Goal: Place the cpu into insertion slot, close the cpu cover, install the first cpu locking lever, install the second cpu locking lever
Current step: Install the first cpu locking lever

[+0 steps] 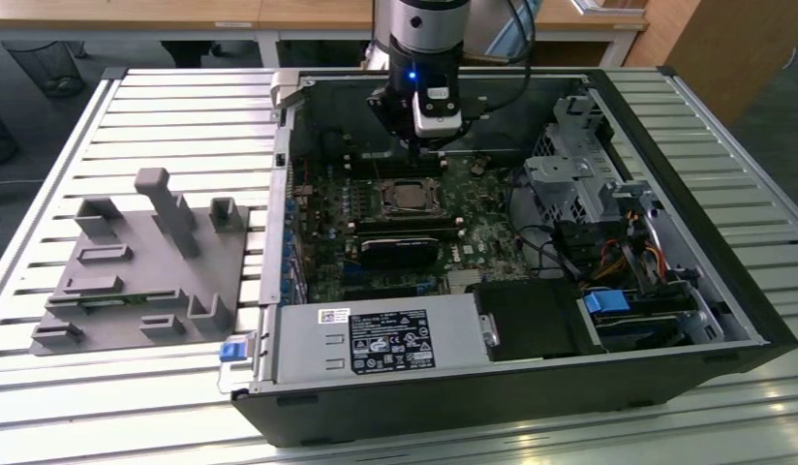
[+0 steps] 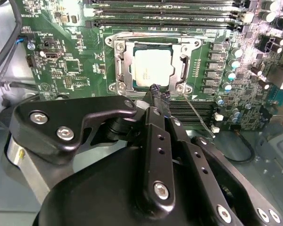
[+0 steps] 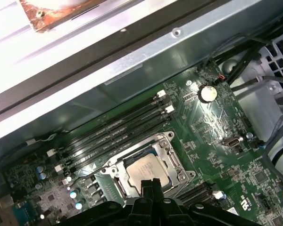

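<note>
Cpu (image 1: 406, 197), exterior view: small flat square with a dull silvery metal face turned upward. It lies level inside the insertion slot (image 1: 383, 201) on the green motherboard (image 1: 483, 252) of an open black computer case (image 1: 709, 291).
Arm (image 1: 421, 24), exterior view: silver and black column coming straight down into the case, wrist vertical, with a blue light glowing on it.
Gripper (image 1: 426, 147), exterior view: points downward, tips low over the insertion slot's edge that faces away from the black finned heatsink (image 1: 399, 247).
Fixture (image 1: 140, 262), exterior view: grey matte plastic block with posts and pockets. It stands well apart from the insertion slot, outside the case on the ribbed metal table (image 1: 179, 97).
Cpu (image 2: 152, 67), second wrist view: smooth beige-silver plate, seated flat in the insertion slot.
Cpu cover (image 2: 124, 61), second wrist view: thin shiny steel frame lying flat on the insertion slot, its square window ringing the cpu.
Locking lever (image 2: 194, 112), second wrist view: thin bright wire rod, its long axis slanting away from one corner of the insertion slot.
Gripper (image 2: 155, 90), second wrist view: black matte links with silver screws. The fingertips are pressed together with nothing seen between them, at the cpu cover's edge; whether they touch it cannot be told.
Cpu (image 3: 146, 169), first wrist view: face up within the cpu cover (image 3: 175, 162).
Memory slots (image 3: 118, 129), first wrist view: long narrow black strips running parallel beside the insertion slot.
Gripper (image 3: 151, 184), first wrist view: dark clenched tip over the cpu's near edge.
</note>
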`<state>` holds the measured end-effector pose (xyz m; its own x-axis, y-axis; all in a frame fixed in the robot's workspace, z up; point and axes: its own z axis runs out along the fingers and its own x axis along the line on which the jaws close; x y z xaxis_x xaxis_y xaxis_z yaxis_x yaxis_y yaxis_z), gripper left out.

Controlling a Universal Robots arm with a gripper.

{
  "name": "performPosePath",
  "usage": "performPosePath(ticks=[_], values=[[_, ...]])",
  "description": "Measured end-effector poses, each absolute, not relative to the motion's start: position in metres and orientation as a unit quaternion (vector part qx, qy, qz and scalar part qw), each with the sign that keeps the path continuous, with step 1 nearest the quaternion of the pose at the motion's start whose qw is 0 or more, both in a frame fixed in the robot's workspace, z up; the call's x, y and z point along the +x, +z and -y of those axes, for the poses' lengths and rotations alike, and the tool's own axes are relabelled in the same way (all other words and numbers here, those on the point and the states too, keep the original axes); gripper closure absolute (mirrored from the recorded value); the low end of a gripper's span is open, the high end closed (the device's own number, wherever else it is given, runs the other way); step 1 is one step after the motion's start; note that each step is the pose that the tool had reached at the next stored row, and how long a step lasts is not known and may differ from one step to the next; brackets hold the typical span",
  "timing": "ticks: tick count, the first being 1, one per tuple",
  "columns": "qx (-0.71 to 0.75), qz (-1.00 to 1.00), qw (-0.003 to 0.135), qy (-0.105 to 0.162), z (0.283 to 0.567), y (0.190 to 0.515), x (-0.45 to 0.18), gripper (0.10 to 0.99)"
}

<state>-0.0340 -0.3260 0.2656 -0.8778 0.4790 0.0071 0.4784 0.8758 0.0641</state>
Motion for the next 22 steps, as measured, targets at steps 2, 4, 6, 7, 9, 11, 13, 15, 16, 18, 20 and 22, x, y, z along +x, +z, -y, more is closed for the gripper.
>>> performPosePath(ticks=[2,4,6,7,9,11,13,15,16,18,20,22], values=[[0.232,-0.972,0.004,0.032,0.3261,0.2655,-0.0340,0.980],[0.215,-0.976,0.003,0.032,0.3261,0.2655,-0.0340,0.980],[0.197,-0.980,0.003,0.032,0.3261,0.2654,-0.0340,0.980],[0.188,-0.982,0.003,0.032,0.3260,0.2654,-0.0340,0.980],[0.170,-0.985,0.002,0.032,0.3261,0.2654,-0.0340,0.980],[0.152,-0.988,0.001,0.032,0.3261,0.2653,-0.0340,0.980],[0.137,-0.990,0.001,0.032,0.3260,0.2653,-0.0340,0.980],[0.123,-0.992,0.000,0.032,0.3261,0.2653,-0.0340,0.980],[0.116,-0.993,0.000,0.032,0.3260,0.2653,-0.0340,0.980],[0.103,-0.994,0.000,0.032,0.3261,0.2653,-0.0340,0.980],[0.090,-0.995,-0.001,0.032,0.3261,0.2653,-0.0340,0.980],[0.077,-0.996,-0.001,0.032,0.3261,0.2653,-0.0340,0.980]])
